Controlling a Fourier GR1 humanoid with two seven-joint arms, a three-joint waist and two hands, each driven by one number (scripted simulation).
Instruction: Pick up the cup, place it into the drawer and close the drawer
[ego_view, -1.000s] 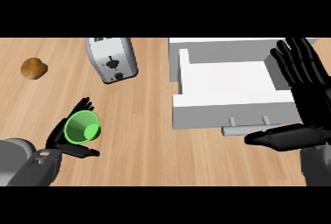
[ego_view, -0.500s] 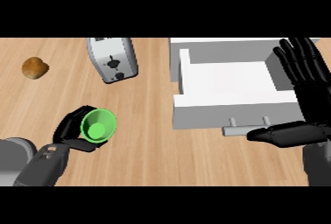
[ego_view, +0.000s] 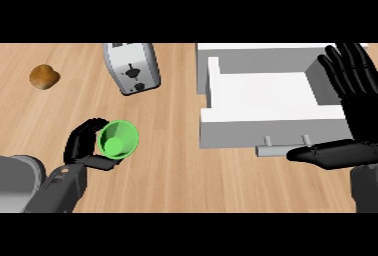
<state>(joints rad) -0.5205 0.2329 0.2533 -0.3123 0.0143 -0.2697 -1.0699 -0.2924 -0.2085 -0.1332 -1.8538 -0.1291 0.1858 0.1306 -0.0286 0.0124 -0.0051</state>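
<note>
A green cup (ego_view: 118, 140) sits in my left hand (ego_view: 83, 147) at the lower left, tilted so its mouth faces the view. The fingers and thumb of that hand curl round the cup's side. The open white drawer (ego_view: 221, 124) stands out from the cabinet at the right, its inside bare and its handle (ego_view: 284, 148) at the front. My right hand (ego_view: 353, 100) rests open at the right edge, fingers up beside the drawer and thumb lying just past the handle.
A silver toaster (ego_view: 133, 67) lies on the wooden counter (ego_view: 177, 165) at the top centre. A brown potato (ego_view: 44, 76) sits at the far left. Bare counter lies between the cup and the drawer's front.
My left hand has carried the green cup a little to the right and up, and the cup has turned to show more of its inside. The right hand has stayed put.
</note>
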